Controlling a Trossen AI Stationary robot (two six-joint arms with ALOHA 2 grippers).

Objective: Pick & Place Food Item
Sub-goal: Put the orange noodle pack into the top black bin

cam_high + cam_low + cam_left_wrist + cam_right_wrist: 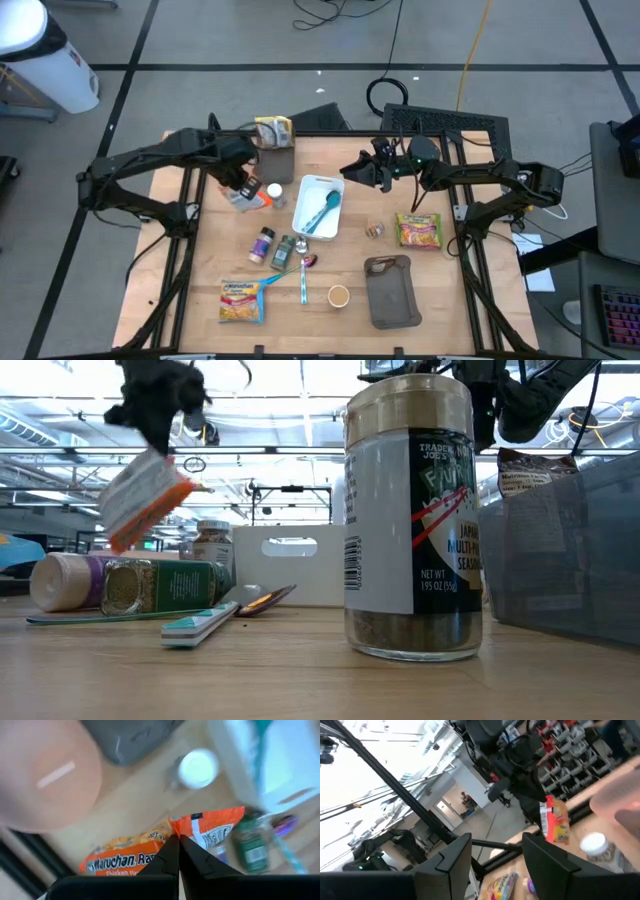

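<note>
High view shows the left gripper (246, 188) over the far-left part of the table (440, 290), its jaws clenched on the top edge of an orange ramen packet (250, 197); in the left wrist view the fingertips (178, 851) meet tight on the packet (210, 827), and in the low view it hangs tilted in the air, clear of the wood (143, 497). The right gripper (352, 168) hovers over the far middle, just beyond the white tray (318, 207), jaws parted about halfway and holding nothing. Two more ramen packets lie flat: one at the near left (241, 300), one at the right (419, 230), so three in all. The tray holds one teal utensil (324, 209). Four spice jars show: a white-capped one (275, 191) just right of the lifted packet, two lying side by side nearer the middle (262, 245) (283, 250), and an upright one with a tan lid. One grey container (392, 291) sits at the near right, the tan-lidded jar (338, 295) beside it, one metal spoon left of the jar. A dark bin with a bag in it (277, 150) stands at the far edge. Open wood remains between the tray and the right packet, and along the left edge.
</note>
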